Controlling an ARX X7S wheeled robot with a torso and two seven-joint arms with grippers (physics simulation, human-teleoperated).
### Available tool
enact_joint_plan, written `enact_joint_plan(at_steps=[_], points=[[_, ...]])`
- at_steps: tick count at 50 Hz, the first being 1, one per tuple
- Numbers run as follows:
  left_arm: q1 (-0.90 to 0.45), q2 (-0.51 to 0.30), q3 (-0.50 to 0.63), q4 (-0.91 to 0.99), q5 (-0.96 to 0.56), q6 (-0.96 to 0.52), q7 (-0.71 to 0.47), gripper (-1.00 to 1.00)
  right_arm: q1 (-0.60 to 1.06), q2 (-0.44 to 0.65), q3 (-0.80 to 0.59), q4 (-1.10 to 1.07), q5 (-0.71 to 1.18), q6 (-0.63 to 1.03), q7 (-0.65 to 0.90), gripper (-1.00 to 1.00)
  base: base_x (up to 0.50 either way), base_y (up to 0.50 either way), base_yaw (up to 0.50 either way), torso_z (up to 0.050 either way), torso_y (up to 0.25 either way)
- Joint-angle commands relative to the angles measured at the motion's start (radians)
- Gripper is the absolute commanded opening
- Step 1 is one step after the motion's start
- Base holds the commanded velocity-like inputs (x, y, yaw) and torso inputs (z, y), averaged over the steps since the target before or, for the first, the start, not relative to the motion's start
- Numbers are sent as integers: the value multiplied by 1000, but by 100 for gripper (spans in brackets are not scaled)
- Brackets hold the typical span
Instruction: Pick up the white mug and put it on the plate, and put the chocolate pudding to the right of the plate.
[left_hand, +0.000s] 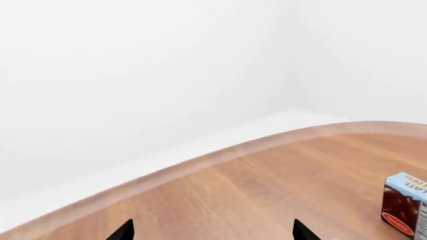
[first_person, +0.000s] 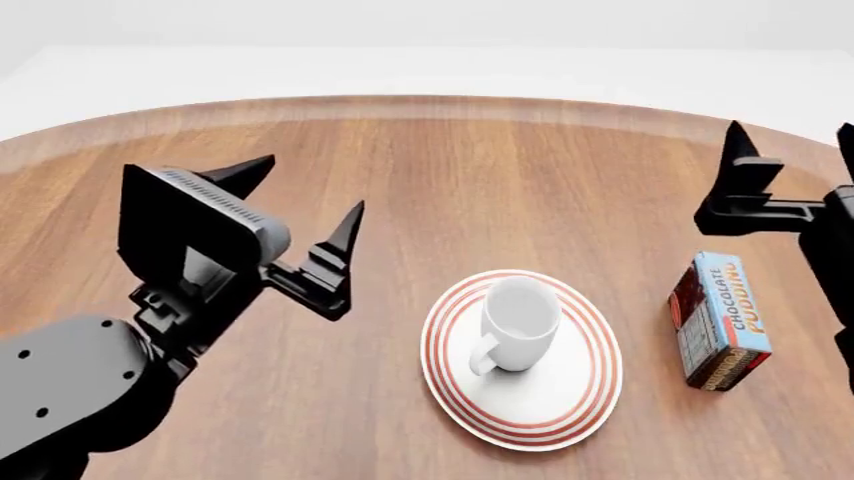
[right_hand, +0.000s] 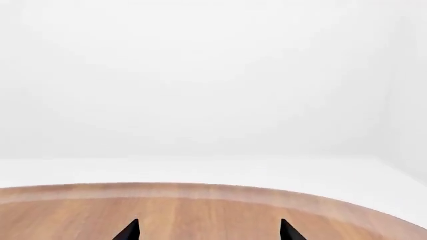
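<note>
white mug (first_person: 519, 318) on plate (first_person: 582, 385) in head view only, chocolate pudding (left_hand: 406, 203) in left wrist view

Light was bright & even, diffuse, no clear source. Renders sharp, no blur or grain, nothing out of focus. Walls washed near pure white in both wrist views, barely any corner shading. The table (first_person: 441, 170) had a pale sheen band along its far edge. Shadows soft & faint: slight dark under the plate (first_person: 522, 412) rim and beside the chocolate pudding (first_person: 721, 320). Soft gloss on the white mug (first_person: 518, 322). My grippers' black parts read flat, w/ little highlight.
</note>
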Motion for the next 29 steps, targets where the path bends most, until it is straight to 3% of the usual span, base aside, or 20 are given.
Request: enact_joint_plan(at_steps=[1, 5, 29], points=[[28, -51, -41, 78, 54, 17, -66, 100, -89, -128, 97, -175, 0, -41, 10, 100, 0, 0, 0, 0, 0], [54, -81, -63, 102, 45, 62, -110, 100, -102, -161, 126, -203, 2, -72, 19, 100, 0, 0, 0, 0, 0], [229, -309, -116, 313, 214, 263, -451, 100, -314, -295, 67, -249, -106, -621, 88, 100, 0, 0, 0, 0, 0]])
